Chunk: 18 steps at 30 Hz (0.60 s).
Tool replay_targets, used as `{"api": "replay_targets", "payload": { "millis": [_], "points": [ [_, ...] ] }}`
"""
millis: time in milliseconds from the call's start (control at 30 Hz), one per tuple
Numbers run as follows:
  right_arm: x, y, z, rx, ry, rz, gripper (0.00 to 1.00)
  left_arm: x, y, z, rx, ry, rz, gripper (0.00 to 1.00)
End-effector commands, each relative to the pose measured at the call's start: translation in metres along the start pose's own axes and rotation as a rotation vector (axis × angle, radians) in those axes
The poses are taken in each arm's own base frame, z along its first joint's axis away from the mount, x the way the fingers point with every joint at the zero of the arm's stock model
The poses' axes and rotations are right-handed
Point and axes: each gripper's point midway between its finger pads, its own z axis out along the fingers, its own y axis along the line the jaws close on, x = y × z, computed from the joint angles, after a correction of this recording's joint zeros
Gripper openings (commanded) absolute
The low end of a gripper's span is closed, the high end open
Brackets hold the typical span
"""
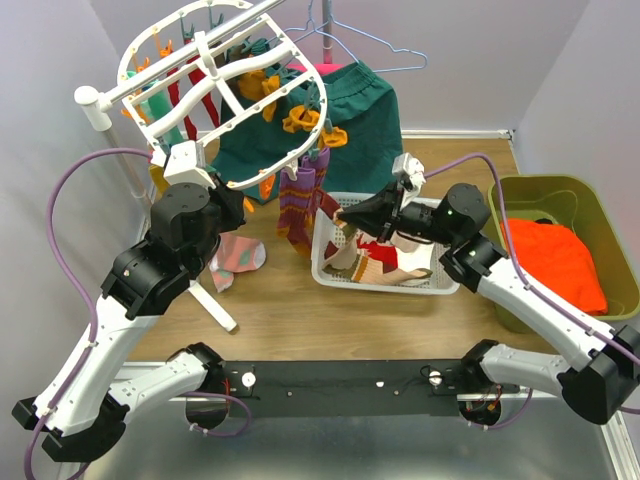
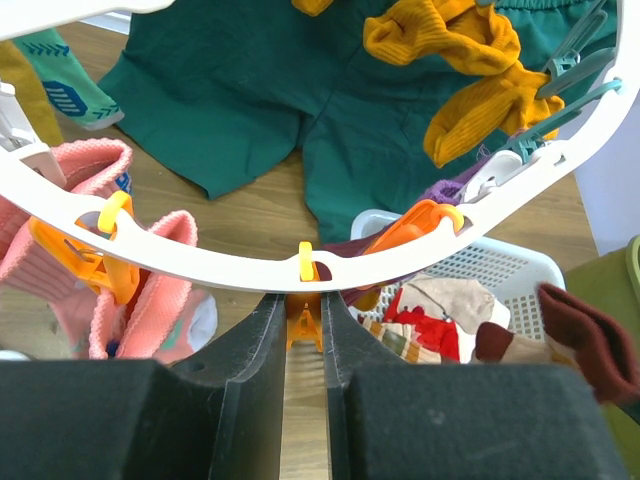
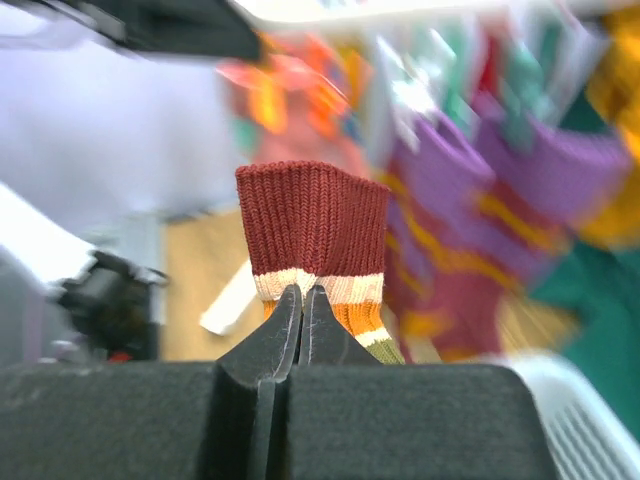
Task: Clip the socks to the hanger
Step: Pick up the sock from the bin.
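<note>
The hanger [image 2: 200,263] tilts on its stand over the far left of the surface. It already carries several socks, and its rim dips toward the arms so the clips can be reached. The white basket [image 1: 345,282] beside it holds more socks. The right gripper [image 3: 302,293] has its jaws shut tight on a maroon striped sock [image 3: 312,225], cuff up, probably to feed a clip. The left gripper [image 2: 305,312] has narrow jaws pinching an orange clip [image 2: 303,328] under the rim, likely to spread it. The clip's mouth is hidden, and the right wrist's background is blurred.
</note>
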Motion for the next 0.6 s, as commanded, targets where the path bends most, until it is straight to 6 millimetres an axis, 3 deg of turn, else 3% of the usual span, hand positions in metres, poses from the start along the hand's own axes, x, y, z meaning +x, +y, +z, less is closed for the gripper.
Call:
{"api": "replay_targets", "payload": {
  "millis": [0, 133, 367, 467, 500, 567],
  "points": [
    [-0.052, 0.052, 0.004, -0.322, -0.143, -0.05, 0.01, -0.02, -0.01, -0.004, 0.038, -0.055, -0.041, 0.17],
    [-0.049, 0.061, 0.016, -0.408, -0.161, -0.017, 0.01, -0.022, -0.012, -0.004, 0.047, -0.058, -0.047, 0.17],
    [-0.009, 0.073, 0.056, -0.39, -0.126, 0.014, 0.01, -0.023, -0.016, -0.006, 0.062, -0.058, -0.064, 0.17],
    [-0.002, 0.065, 0.07, -0.317, -0.156, 0.01, 0.01, -0.023, -0.017, -0.006, 0.068, -0.055, -0.067, 0.17],
    [0.01, 0.061, 0.074, -0.301, -0.146, 0.023, 0.01, -0.024, -0.017, -0.006, 0.068, -0.058, -0.072, 0.17],
    [0.009, 0.057, 0.078, -0.285, -0.182, 0.033, 0.01, -0.024, -0.016, -0.007, 0.066, -0.06, -0.073, 0.17]
  ]
}}
